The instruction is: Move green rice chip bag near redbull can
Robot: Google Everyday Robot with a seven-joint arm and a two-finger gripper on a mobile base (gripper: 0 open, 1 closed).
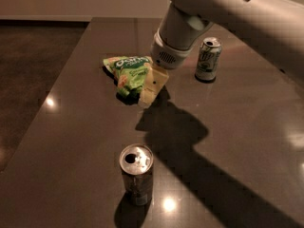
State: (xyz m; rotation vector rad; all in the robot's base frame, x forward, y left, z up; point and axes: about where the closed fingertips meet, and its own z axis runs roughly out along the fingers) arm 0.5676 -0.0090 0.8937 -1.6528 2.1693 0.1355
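On table (71,127): 1 green rice chip bag (127,72) by gripper (150,90) (state unclear), 1 redbull can (136,174), 1 pale can (208,58).

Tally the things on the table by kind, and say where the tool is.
Cans: 2, the dark can at the front and the pale can at the back
Snack bags: 1, the green bag
Total: 3
The tool is above the table near the green bag's edge, on the side toward the pale can.
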